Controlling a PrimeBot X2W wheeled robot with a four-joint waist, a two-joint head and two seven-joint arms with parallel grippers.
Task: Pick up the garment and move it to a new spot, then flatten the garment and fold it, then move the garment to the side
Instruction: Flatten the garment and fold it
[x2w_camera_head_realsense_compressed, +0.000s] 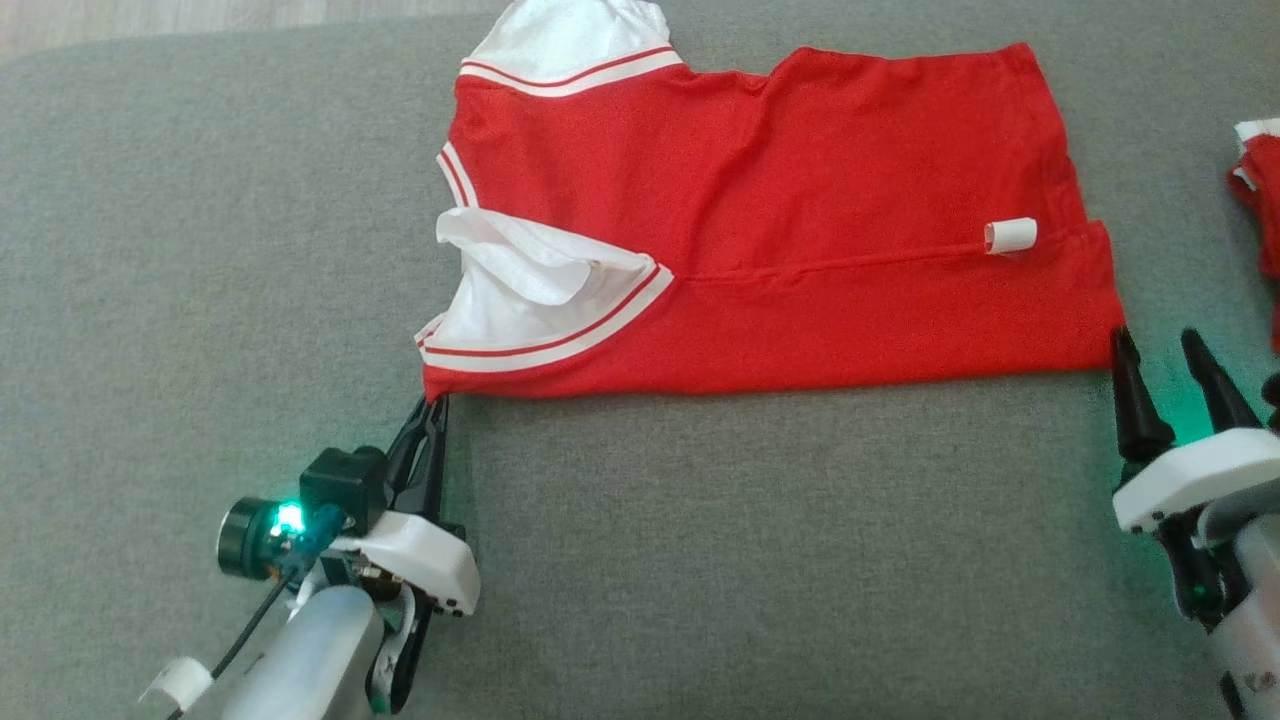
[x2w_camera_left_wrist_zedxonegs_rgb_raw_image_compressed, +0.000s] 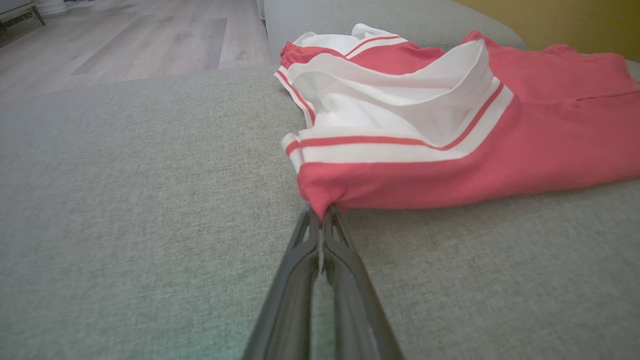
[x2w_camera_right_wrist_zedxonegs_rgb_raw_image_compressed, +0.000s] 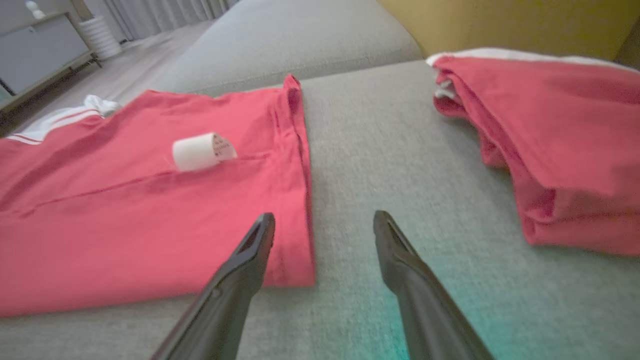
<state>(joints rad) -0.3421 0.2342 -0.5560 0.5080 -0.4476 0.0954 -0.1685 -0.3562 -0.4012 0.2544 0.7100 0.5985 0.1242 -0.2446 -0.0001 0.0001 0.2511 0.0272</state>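
Nearest, the left gripper (x2w_camera_left_wrist_zedxonegs_rgb_raw_image_compressed: 322, 214) is pressed together on the near left corner of the red garment (x2w_camera_left_wrist_zedxonegs_rgb_raw_image_compressed: 450, 165), and the cloth puckers right at its tips. Across the grey cushion (x2w_camera_head_realsense_compressed: 700, 550), the right gripper (x2w_camera_right_wrist_zedxonegs_rgb_raw_image_compressed: 324, 216) stands spread wide over the near right corner. One finger is above the red cloth and the other above bare cushion, so the side edge runs between them. Whether the tips touch the fabric I cannot tell.

The step looks like taking both near corners for a lift or a fold. To do it well, the right gripper should settle low enough to catch every layer at that corner before closing. Both arms should then rise together with the near hem taut between them, so nothing skews.

Just beyond the left gripper a white, red-striped sleeve (x2w_camera_head_realsense_compressed: 520, 290) bulges loosely and may shift when the corner lifts. Ahead of the right gripper a curled white label (x2w_camera_right_wrist_zedxonegs_rgb_raw_image_compressed: 202, 150) sits on the cloth. Off to its right lies another folded red garment (x2w_camera_right_wrist_zedxonegs_rgb_raw_image_compressed: 560, 130), well apart and best left undisturbed.
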